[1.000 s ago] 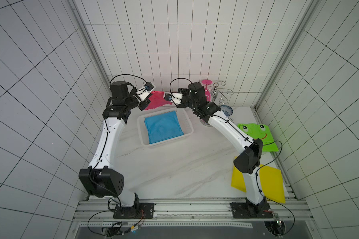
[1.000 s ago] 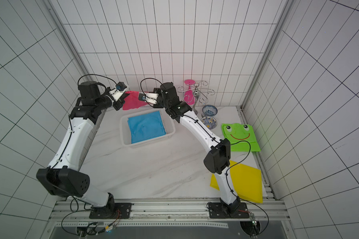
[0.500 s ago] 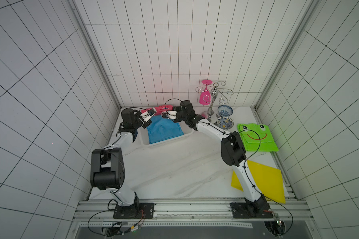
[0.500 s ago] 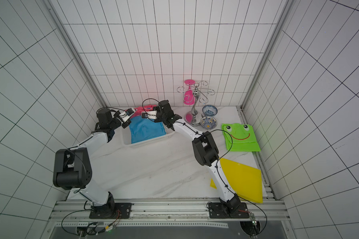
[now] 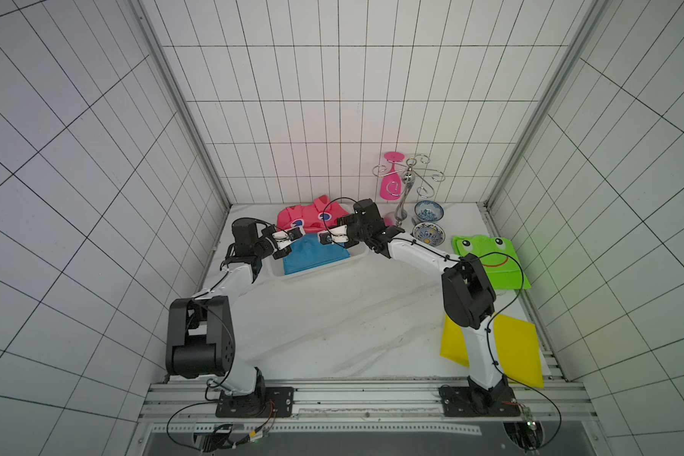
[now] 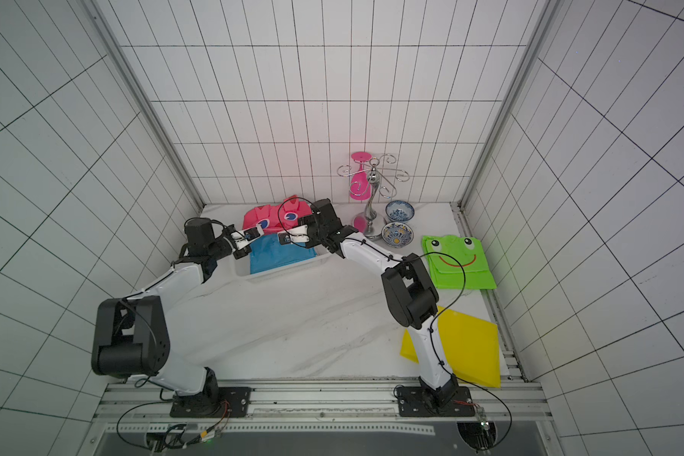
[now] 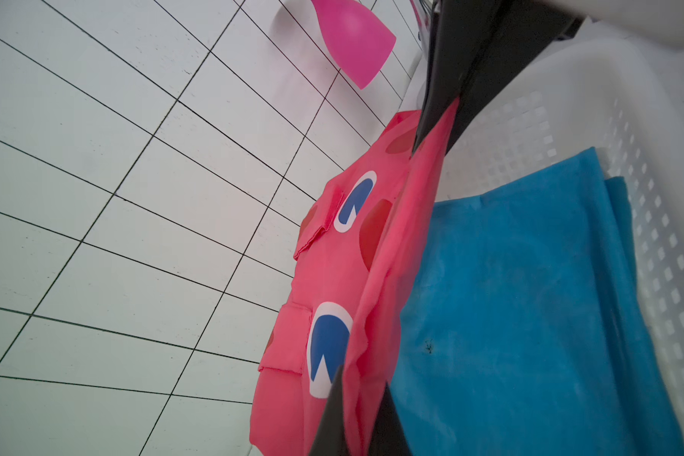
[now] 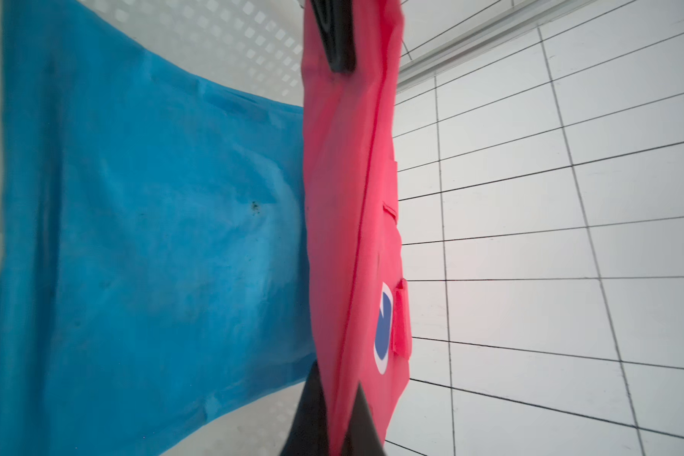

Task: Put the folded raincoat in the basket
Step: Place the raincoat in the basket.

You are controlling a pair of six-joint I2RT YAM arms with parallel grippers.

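The pink raincoat point(image 5: 305, 216) with blue-and-white eyes is stretched between both grippers at the basket's far edge. Most of it lies beyond the basket, toward the back wall. My left gripper point(image 5: 289, 237) is shut on one end of its edge, and the left wrist view shows pink fabric pinched at my left gripper point(image 7: 358, 395). My right gripper point(image 5: 324, 238) is shut on the other end, also seen at my right gripper point(image 8: 338, 395). The white basket point(image 5: 316, 273) holds a blue folded raincoat point(image 5: 312, 254), and its mesh wall point(image 7: 648, 197) shows close up.
A green frog raincoat point(image 5: 486, 260) and a yellow folded raincoat point(image 5: 518, 347) lie on the right side of the table. Two patterned bowls point(image 5: 429, 235), a metal hook stand point(image 5: 405, 189) and a hanging pink cup point(image 5: 391, 185) stand at the back right.
Both arms came down from a raised pose, bringing the pink raincoat low to the basket's far edge. Both grips stayed shut on it.
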